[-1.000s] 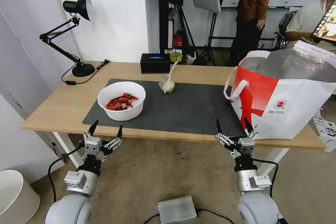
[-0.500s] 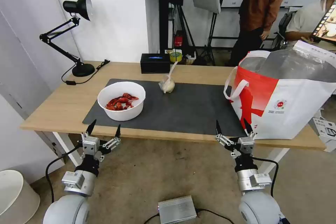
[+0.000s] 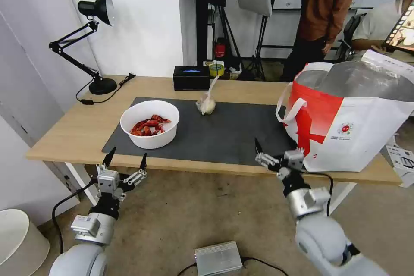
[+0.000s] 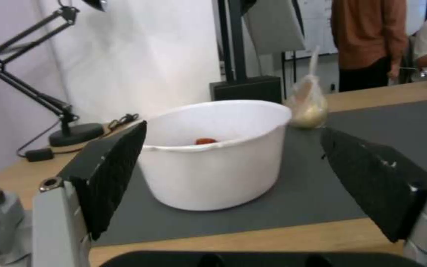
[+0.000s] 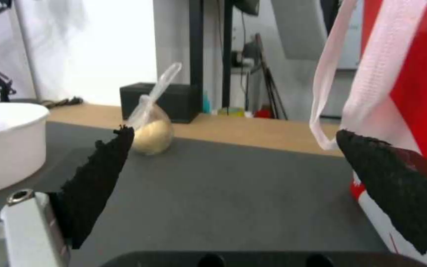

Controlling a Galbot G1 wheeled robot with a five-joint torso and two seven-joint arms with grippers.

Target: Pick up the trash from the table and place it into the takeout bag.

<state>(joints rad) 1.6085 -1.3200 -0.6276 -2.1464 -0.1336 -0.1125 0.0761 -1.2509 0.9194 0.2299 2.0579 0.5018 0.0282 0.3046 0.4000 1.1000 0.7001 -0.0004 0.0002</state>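
Inspecting progress, you find nothing bagged yet: bowl of shells [image 3: 149, 123] and knotted bag [image 3: 206, 104] sit on the desk mat [image 3: 233, 133]; takeout bag [image 3: 349, 129] waits; left claw [image 3: 125, 161] and right claw [image 3: 276, 150] spread wide, empty.

Both arms end in rounded pale-grey shells at the lower edge of the head view, each narrowing to a short silver cylinder with a boxy grey fitting and then a black collar. A black cable loops out from each wrist. The left tool [image 3: 125, 159], lower left of the frame, and the right tool [image 3: 276, 151], lower centre-right, share one build — silver metal linkages carrying two black fingers that taper to sharp points. In the left wrist view the fingers [image 4: 112, 172] show as rough, textured black wedges flecked white along their edges, bolted to plain grey metal blocks with round screw holes — the right wrist view shows the same fingers [image 5: 95, 183].
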